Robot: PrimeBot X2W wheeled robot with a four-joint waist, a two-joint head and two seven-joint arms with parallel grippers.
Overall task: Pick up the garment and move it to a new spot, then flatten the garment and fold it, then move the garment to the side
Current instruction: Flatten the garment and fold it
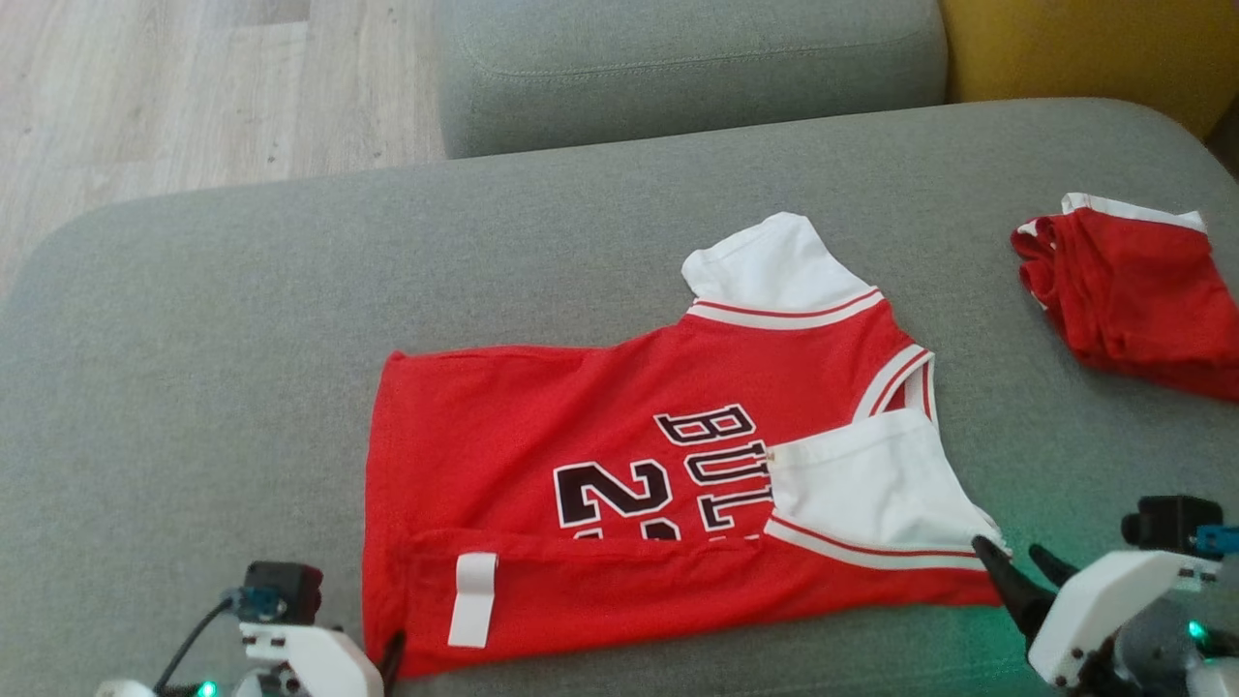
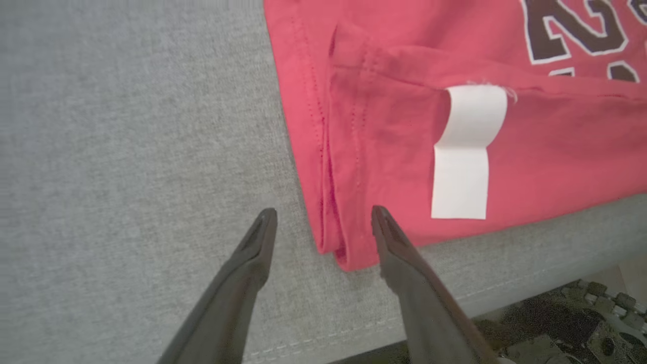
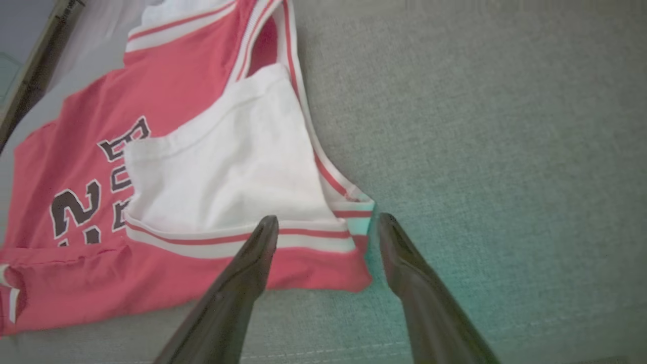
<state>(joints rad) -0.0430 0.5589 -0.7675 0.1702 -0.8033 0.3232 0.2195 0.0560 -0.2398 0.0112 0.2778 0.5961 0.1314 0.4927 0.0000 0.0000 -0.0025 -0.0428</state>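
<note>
Beside wood floor (image 1: 145, 87), jersey (image 1: 542, 407) on cushion (image 1: 194, 368)

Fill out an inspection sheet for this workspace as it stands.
Surface: grey cushion, carrying the clothes.
Job's things: red jersey laid flat, near edge folded up and partly covering the number; white label on the fold.
Clutter: second red garment, bunched at the right, apart from the jersey.
Grippers: left gripper open, fingers either side of the hem corner; right gripper open at the sleeve-side corner; neither holds cloth.
Cables: dark cable by the left wrist camera, off the jersey.
Surroundings: wood floor, another grey cushion, yellow surface.
</note>
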